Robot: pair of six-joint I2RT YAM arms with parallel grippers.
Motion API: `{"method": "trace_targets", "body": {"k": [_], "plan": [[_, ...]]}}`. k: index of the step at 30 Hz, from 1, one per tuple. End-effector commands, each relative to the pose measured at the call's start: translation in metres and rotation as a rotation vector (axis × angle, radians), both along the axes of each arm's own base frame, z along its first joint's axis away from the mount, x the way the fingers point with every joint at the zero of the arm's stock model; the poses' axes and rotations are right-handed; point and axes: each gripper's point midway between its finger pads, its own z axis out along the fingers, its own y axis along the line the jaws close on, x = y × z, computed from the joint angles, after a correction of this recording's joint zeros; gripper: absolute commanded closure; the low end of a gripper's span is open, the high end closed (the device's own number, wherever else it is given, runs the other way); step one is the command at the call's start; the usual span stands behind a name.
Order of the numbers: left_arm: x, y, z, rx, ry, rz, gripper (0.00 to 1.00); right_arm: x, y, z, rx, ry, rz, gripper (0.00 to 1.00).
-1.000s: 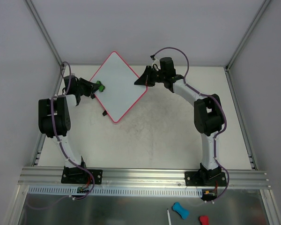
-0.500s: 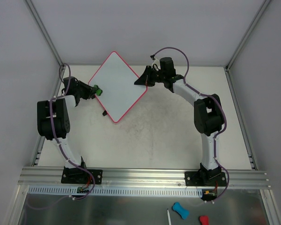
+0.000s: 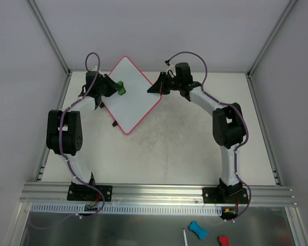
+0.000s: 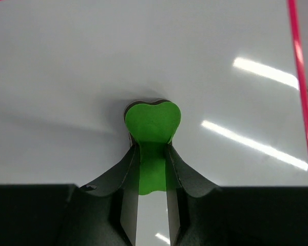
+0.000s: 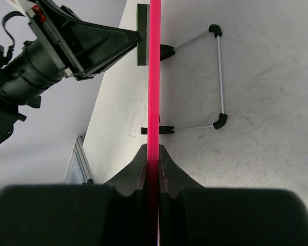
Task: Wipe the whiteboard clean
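Note:
The whiteboard (image 3: 131,95) is a white square with a pink-red rim, turned like a diamond and held up at the back of the table. Its face shows no marks. My right gripper (image 3: 159,86) is shut on its right corner; in the right wrist view the pink rim (image 5: 154,77) runs edge-on between the closed jaws of the gripper (image 5: 153,154). My left gripper (image 3: 114,88) is shut on a green eraser (image 3: 120,88) pressed against the upper left part of the board. In the left wrist view the gripper (image 4: 153,151) grips the eraser (image 4: 153,123) flat against the white face (image 4: 66,66).
A thin wire stand with black feet (image 5: 218,77) lies on the table under the board. Two black feet show below the board's lower left edge. Grey walls and metal frame posts (image 3: 49,36) close in the back. A blue and a red object (image 3: 197,229) lie in front of the rail.
My left gripper has carried the green eraser up and to the right along the board's left side. The right arm and the board have not moved.

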Motion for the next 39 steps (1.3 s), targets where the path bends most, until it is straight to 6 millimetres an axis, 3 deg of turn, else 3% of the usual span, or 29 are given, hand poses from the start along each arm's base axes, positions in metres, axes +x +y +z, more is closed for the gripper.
{"method": "trace_targets", "body": {"k": [1, 9, 12, 25, 29, 31, 34, 39], "plan": [[-0.009, -0.046, 0.019, 0.095, -0.072, -0.179, 1.00, -0.008, 0.009, 0.038, 0.037, -0.134, 0.058, 1.00], [-0.011, -0.082, 0.036, 0.170, -0.158, -0.308, 1.00, -0.008, 0.009, 0.038, 0.037, -0.137, 0.058, 1.00], [-0.011, -0.085, 0.037, 0.199, -0.167, -0.307, 1.00, -0.008, 0.009, 0.038, 0.035, -0.136, 0.057, 1.00], [-0.013, -0.073, 0.038, 0.264, -0.161, -0.251, 1.00, -0.007, 0.007, 0.040, 0.033, -0.144, 0.051, 0.98], [-0.018, -0.059, 0.042, 0.317, -0.161, -0.199, 1.00, -0.007, 0.004, 0.039, 0.029, -0.144, 0.045, 0.95], [-0.022, -0.049, 0.053, 0.339, -0.178, -0.158, 0.99, -0.006, 0.003, 0.040, 0.028, -0.148, 0.041, 0.94], [-0.032, -0.033, 0.054, 0.367, -0.168, -0.088, 0.94, -0.006, 0.000, 0.040, 0.026, -0.150, 0.034, 0.93], [-0.039, -0.029, 0.067, 0.359, -0.189, -0.069, 0.93, -0.005, -0.001, 0.040, 0.025, -0.149, 0.029, 0.89]]}}
